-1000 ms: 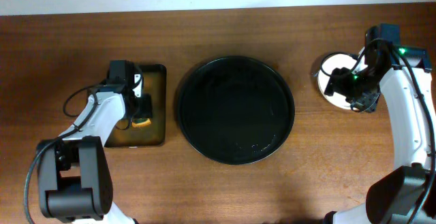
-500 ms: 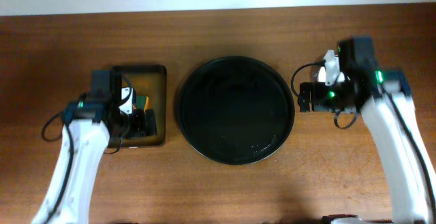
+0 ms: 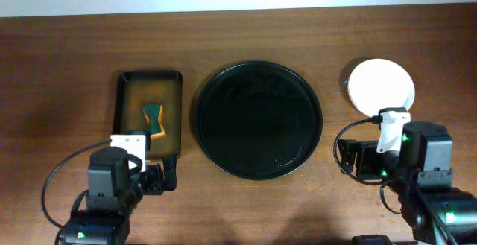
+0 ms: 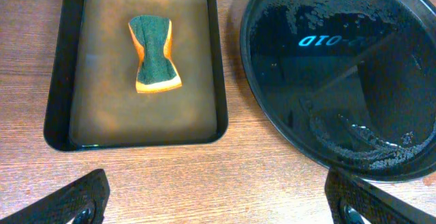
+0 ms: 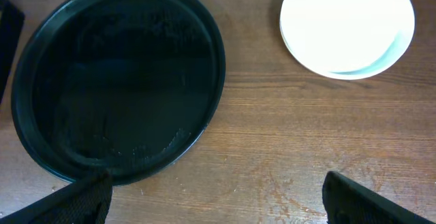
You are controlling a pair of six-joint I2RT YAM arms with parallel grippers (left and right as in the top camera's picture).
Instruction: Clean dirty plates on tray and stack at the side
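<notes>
Plates (image 5: 347, 26): lying stacked ahead of the right pincer (image 5: 218, 200), looking clean; task seeming done.
Tray (image 5: 116, 81): sitting without plates, ahead between both pincers.
Pincers: left pincer (image 4: 218, 207) and right both gaping apart, gripping nothing.

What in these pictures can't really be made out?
- Plate stack: count hidden. The overhead and right wrist views look straight down, so the top plate covers the rest, with only a pale blue rim peeking out.
- Tray: its right side is cut off by the frame edge in the left wrist view.
- Sponge: underside hidden, lying flat in the rectangular tray.
</notes>
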